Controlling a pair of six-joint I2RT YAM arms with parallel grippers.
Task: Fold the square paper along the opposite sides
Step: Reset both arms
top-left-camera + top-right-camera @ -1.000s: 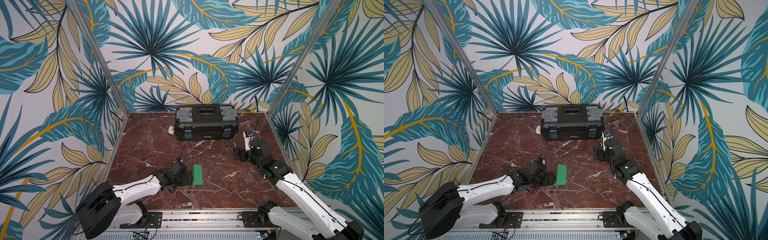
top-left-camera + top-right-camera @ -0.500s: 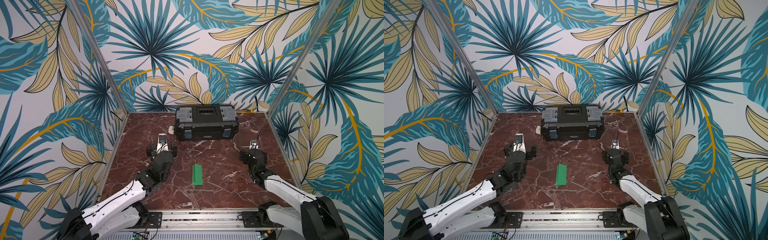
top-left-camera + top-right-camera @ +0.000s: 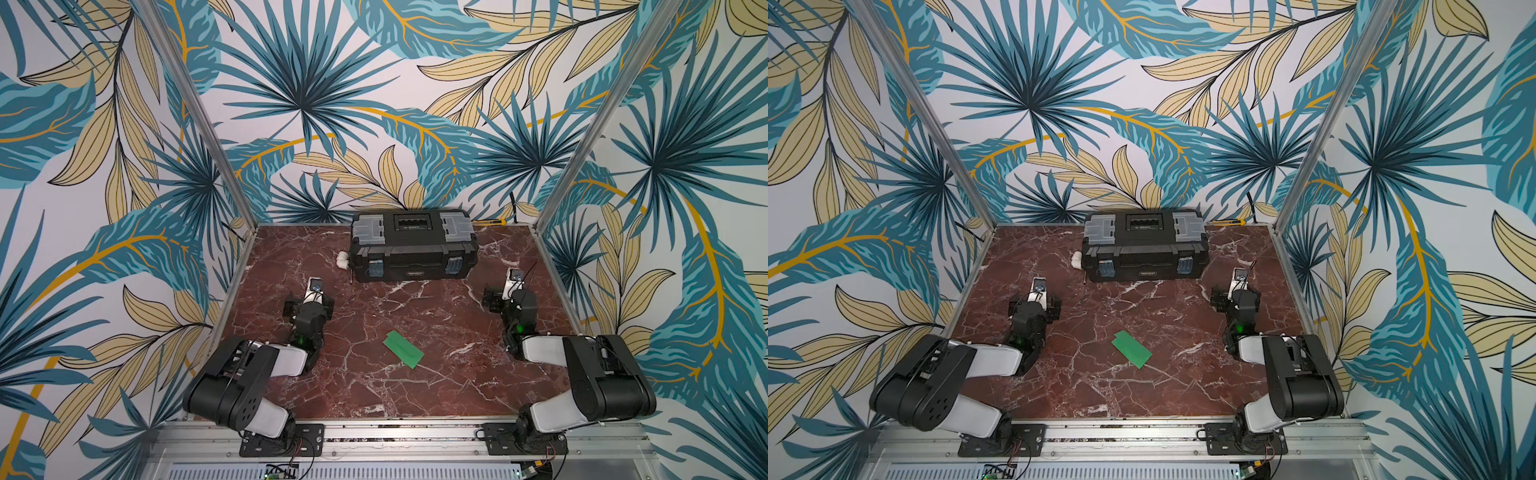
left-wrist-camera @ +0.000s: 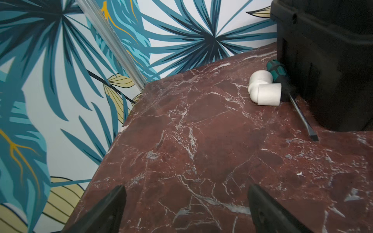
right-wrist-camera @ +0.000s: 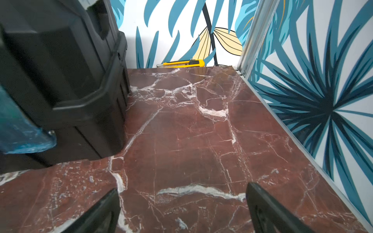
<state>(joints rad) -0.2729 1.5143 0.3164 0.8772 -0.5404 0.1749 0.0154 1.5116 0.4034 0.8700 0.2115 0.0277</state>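
Lying on the table: the square paper (image 3: pixel 403 349), bright green, flat on the red marble table (image 3: pixel 374 399), between the 2 arms and nearer the front rail than the back wall.
Paper shape: shows as a long narrow rectangle, not a square; set at a slant; a faint line runs along its length in both top views (image 3: pixel 1131 349).
Paper contact: nothing touches it; both grippers are well apart from it.
Left gripper (image 4: pixel 186 203): jaws spread wide, holding nothing; the left wrist view shows only bare marble between the 2 black fingers (image 4: pixel 113 205).
Left arm pose: folded over its base at the left side; gripper low over the table, aimed toward the back wall.
Right gripper (image 5: pixel 182 201): jaws spread wide, holding nothing; bare marble between its fingers (image 5: pixel 262 203).
Right arm pose: folded at the right side; gripper near the right wall, aimed toward the back.
Toolbox (image 3: pixel 413 249): black, lid down, 2 blue latches on the front; stands centred against the back wall.
Pipe elbow (image 4: pixel 262 90): white, on the table just beside the toolbox's left end, touching the screwdriver handle.
Screwdriver (image 4: pixel 275 69): teal and black handle, lying between elbow and toolbox, flat tip pointing toward the front.
Utility knife (image 5: pixel 183 63): yellow, at the table's back edge against the wall, right of the toolbox.
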